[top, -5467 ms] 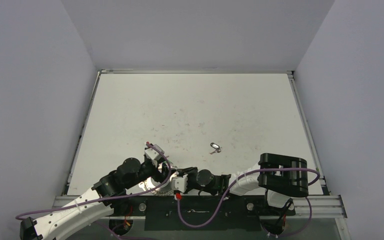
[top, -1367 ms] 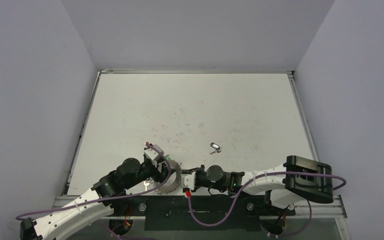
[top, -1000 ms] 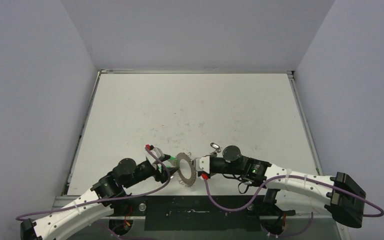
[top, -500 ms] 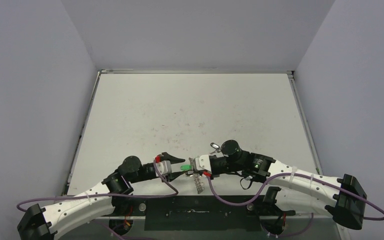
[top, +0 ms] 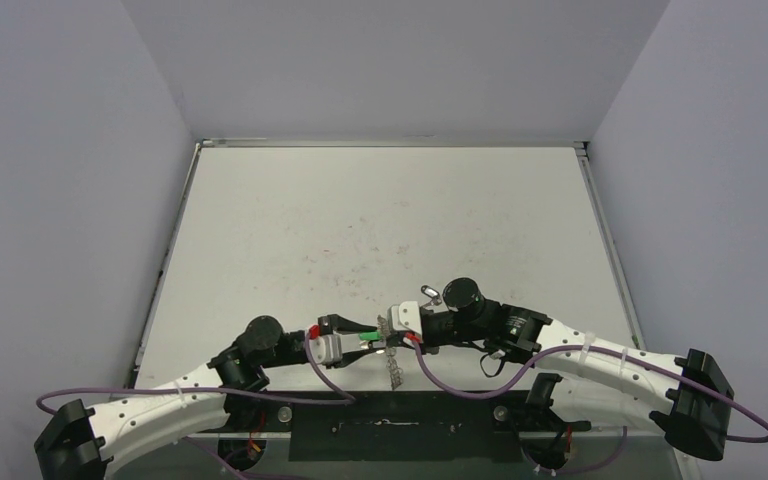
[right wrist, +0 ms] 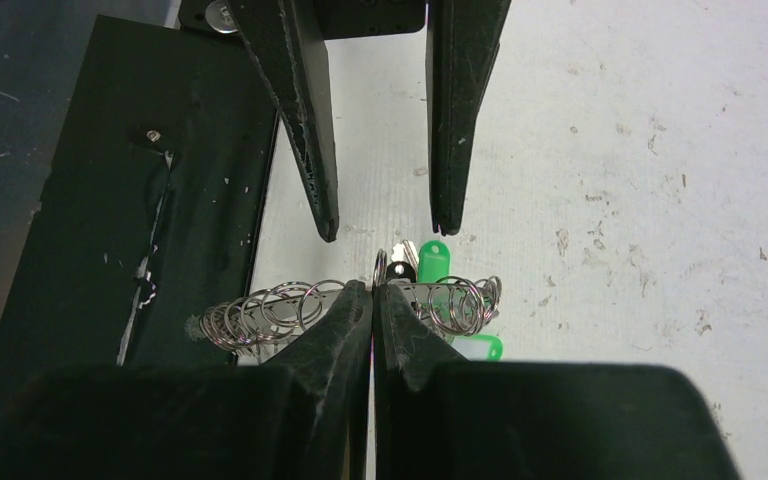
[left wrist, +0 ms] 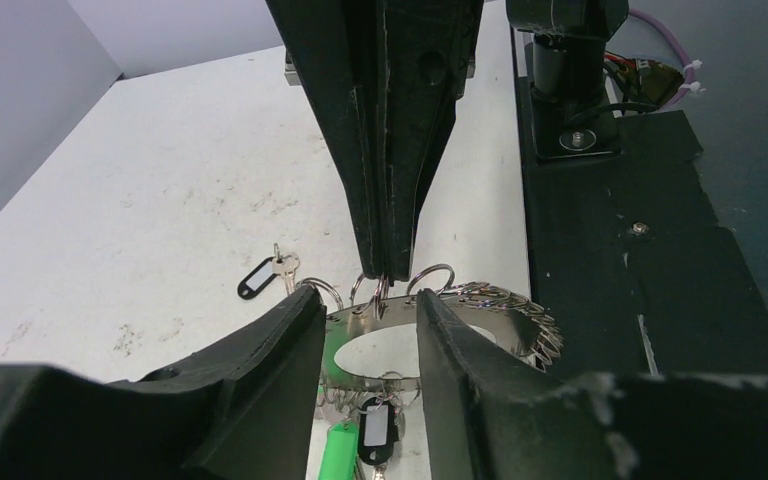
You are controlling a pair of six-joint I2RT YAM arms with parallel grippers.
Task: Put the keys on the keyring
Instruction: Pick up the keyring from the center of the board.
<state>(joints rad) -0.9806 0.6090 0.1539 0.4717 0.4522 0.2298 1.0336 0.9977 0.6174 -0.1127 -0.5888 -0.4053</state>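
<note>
The keyring (left wrist: 495,322), a wide metal hoop rimmed with small split rings, hangs edge-on above the table's near edge (top: 395,368). My right gripper (right wrist: 373,290) is shut on its upper rim (left wrist: 388,272). Three keys hang from the hoop, two with green tags (left wrist: 344,452) and one with a black tag (left wrist: 376,436). My left gripper (left wrist: 365,300) faces the hoop from the left, open, its fingers (right wrist: 316,160) apart and just short of the rim, with the tags near the gap. Another key with a black tag (top: 430,293) lies loose on the table (left wrist: 258,279).
The black mounting plate (left wrist: 620,250) and the arm bases run along the near edge right under the hoop. The scuffed white table (top: 390,220) is walled in by grey panels on three sides.
My left gripper has slid right, closer to the hoop, and its jaws have narrowed. The right gripper has kept the hoop hanging edge-on, after lifting it from the near edge a second ago.
</note>
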